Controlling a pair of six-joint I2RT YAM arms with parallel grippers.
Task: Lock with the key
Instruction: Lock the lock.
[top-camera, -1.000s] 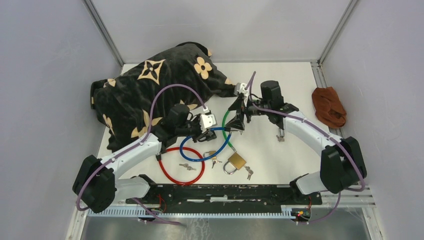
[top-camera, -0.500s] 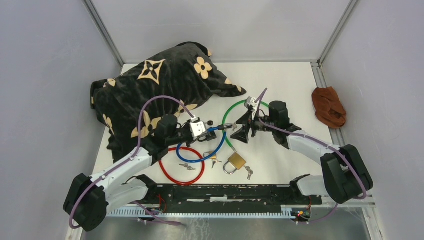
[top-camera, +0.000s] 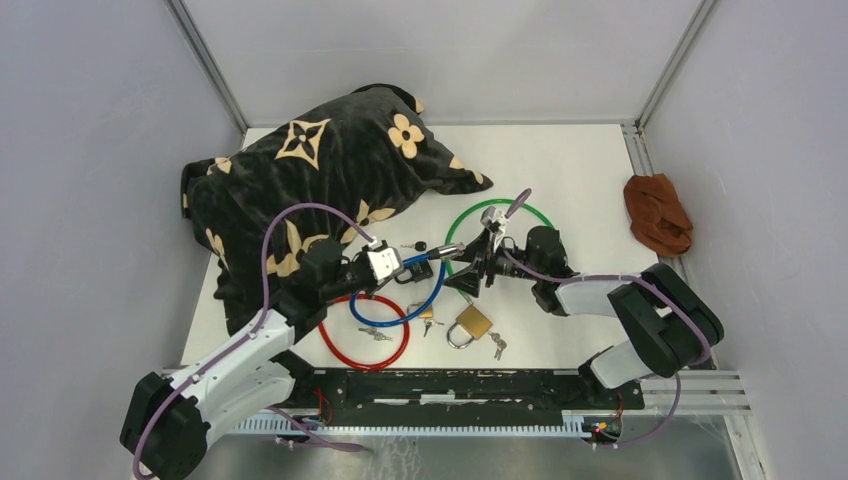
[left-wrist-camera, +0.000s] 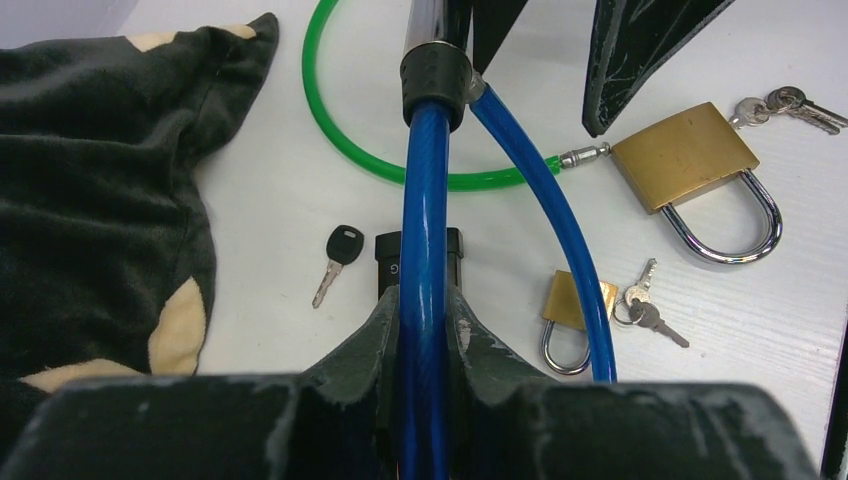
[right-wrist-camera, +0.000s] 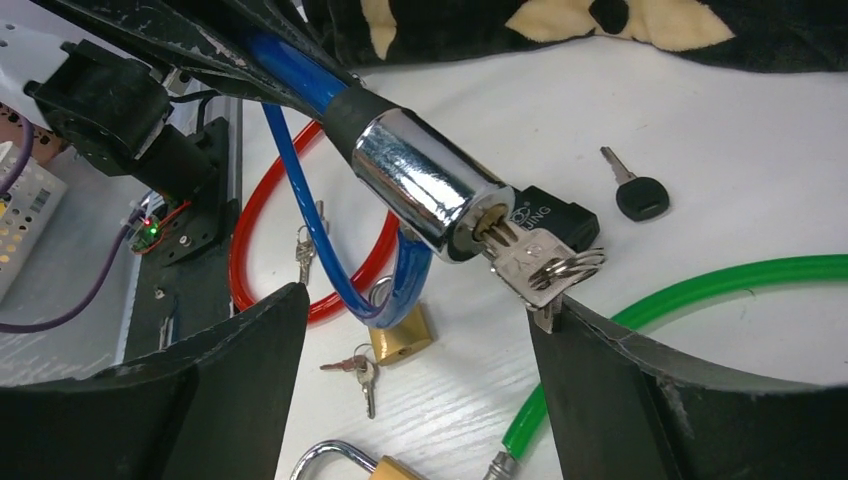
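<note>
Blue plastic-sheathed cable lock (right-wrist-camera: 300, 80) with black collar and chrome cylinder head (right-wrist-camera: 425, 185): only the right wrist view shows the cylinder's face, where a silver key (right-wrist-camera: 530, 265) on a split ring sits in the keyway. The left wrist view shows just the cable's back and collar, the top view a small bright stub. The head is held clear of the white table (top-camera: 560, 160) near its middle, and the rest of the cable (top-camera: 400, 318) loops down onto the surface. Its long axis runs roughly left to right, keyway end toward the right arm. Left gripper (left-wrist-camera: 422, 310): pinched tight on the blue cable behind the collar. Right gripper (right-wrist-camera: 418, 305): spread wide, gripping nothing, fingers either side of the key; whether the nearer finger touches it cannot be judged. Beneath lie a black lock block (left-wrist-camera: 385, 265) and a loose black-headed key (left-wrist-camera: 340, 250). Nearby: green cable loop (top-camera: 490, 205), red cable loop (top-camera: 322, 340), large brass padlock (top-camera: 472, 322), small brass padlock (top-camera: 424, 312). Farther out: black flower-patterned cushion (top-camera: 300, 170), brown cloth (top-camera: 657, 212).
</note>
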